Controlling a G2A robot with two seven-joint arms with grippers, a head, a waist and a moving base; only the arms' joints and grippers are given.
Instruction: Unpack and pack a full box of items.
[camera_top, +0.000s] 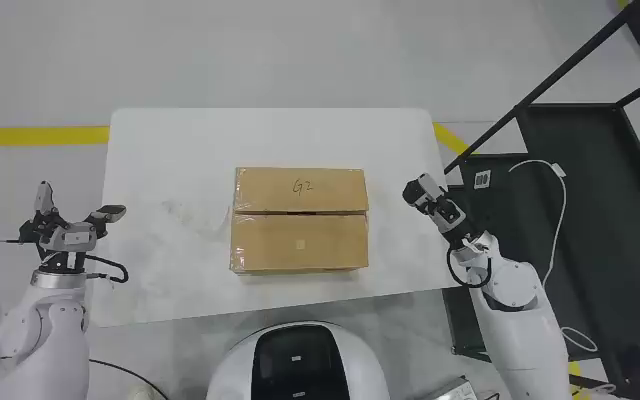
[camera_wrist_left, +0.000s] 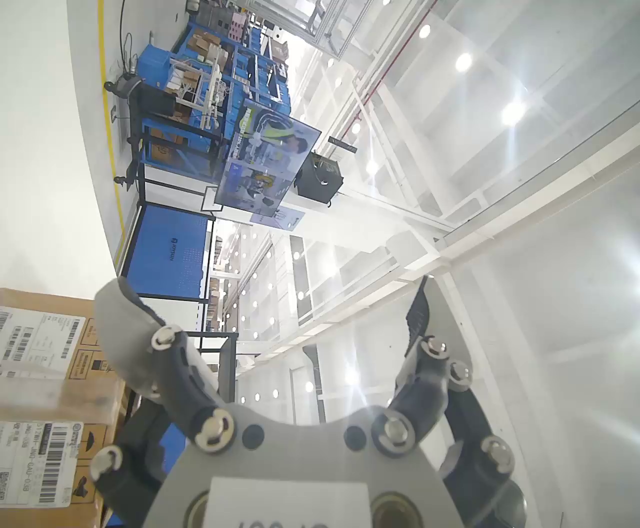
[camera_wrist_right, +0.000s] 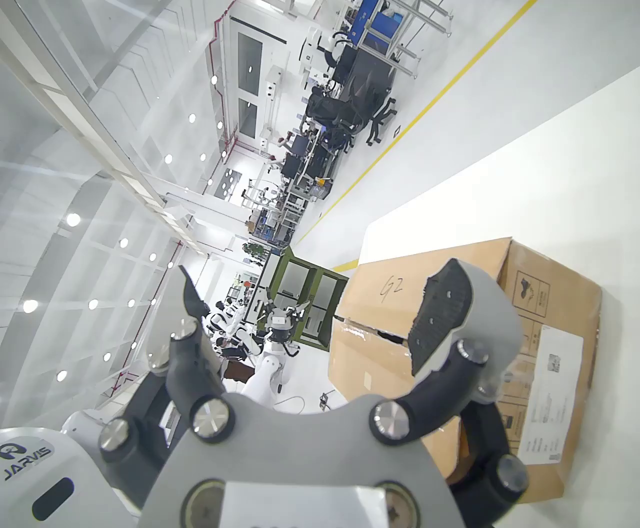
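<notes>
Two tools, neither holding anything, wait on either side of the work. The left tool (camera_top: 73, 207) has its fingers spread wide; its own wrist view shows the pair splayed far apart with nothing between them (camera_wrist_left: 270, 305). It hangs off the desk's left edge, well apart from the box. The right tool (camera_top: 428, 193) is also spread wide and bare (camera_wrist_right: 320, 300). It sits just inside the desk's right edge, near the box's right end but not touching it.

Between them, the cardboard box (camera_top: 300, 220) rests flat in the middle of the white desk (camera_top: 170, 150). Its two top flaps are folded down and meet along a seam that runs the box's length. Glossy strips, which look like clear tape, wrap over its ends. From the right wrist the seam looks slightly ragged and gapped (camera_wrist_right: 550, 310), though the flaps lie closed. From the left wrist the box's labelled end (camera_wrist_left: 45, 380) stands off to one side of the fingers.

By my reading the job is at its very start. The box has not been opened, and its contents lie hidden under the flaps. Opening the flaps, lifting the items out and putting them back all remain to be done.
</notes>
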